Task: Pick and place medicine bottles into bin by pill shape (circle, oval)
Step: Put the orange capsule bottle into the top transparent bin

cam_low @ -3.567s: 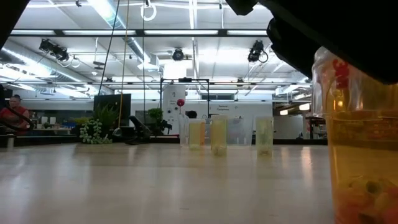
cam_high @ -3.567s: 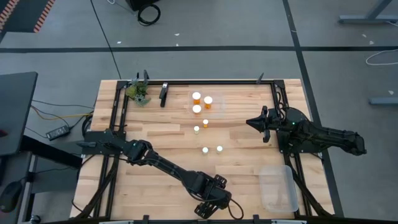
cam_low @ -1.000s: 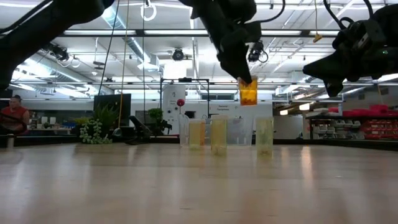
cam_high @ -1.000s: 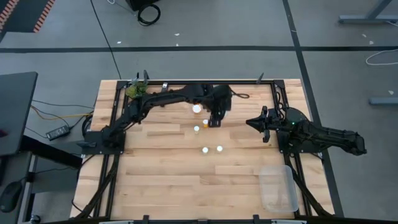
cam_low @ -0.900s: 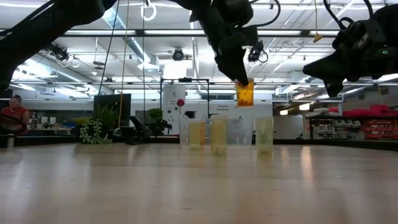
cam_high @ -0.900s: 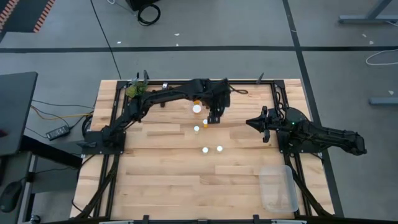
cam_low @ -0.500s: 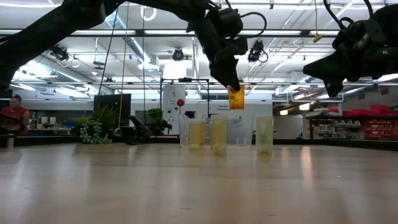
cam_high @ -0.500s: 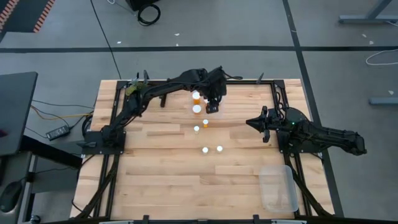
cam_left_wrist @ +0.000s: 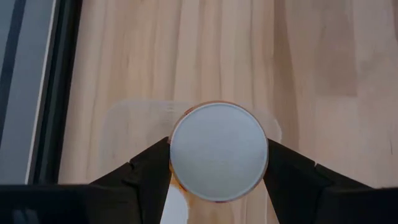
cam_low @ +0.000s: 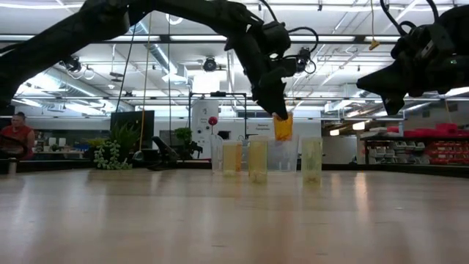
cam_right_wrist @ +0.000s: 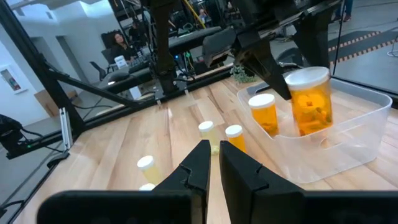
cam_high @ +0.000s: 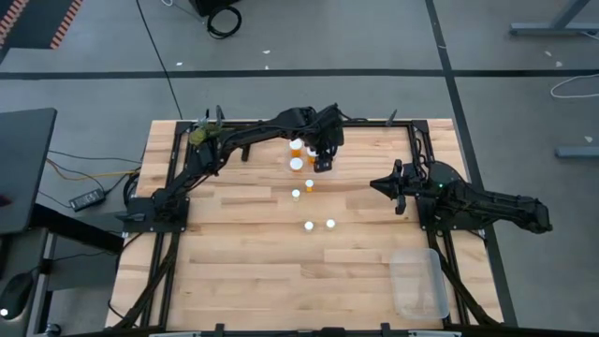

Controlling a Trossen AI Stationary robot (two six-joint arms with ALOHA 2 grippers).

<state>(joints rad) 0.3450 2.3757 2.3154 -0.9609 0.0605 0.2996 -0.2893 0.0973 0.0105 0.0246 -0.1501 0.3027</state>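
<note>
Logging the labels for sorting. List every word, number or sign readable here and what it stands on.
None can be read.
The held bottle in the left gripper: no label shows.
The bottle in the bin: none legible.
The white cabinet in the room: a red mark, too small to read.

You are working in a big open robotics lab or workshop hall. Past the left gripper (cam_low: 277, 110) you see a high ceiling with ducts and hanging strip lights (cam_low: 220, 40), and a white machine cabinet (cam_low: 206, 117) beneath them. Far to that gripper's side, a person (cam_low: 15, 132) sits at a bench. The wooden table (cam_high: 253, 262) stands on grey concrete floor (cam_high: 309, 37) with cables (cam_high: 223, 21) trailing across it.
</note>
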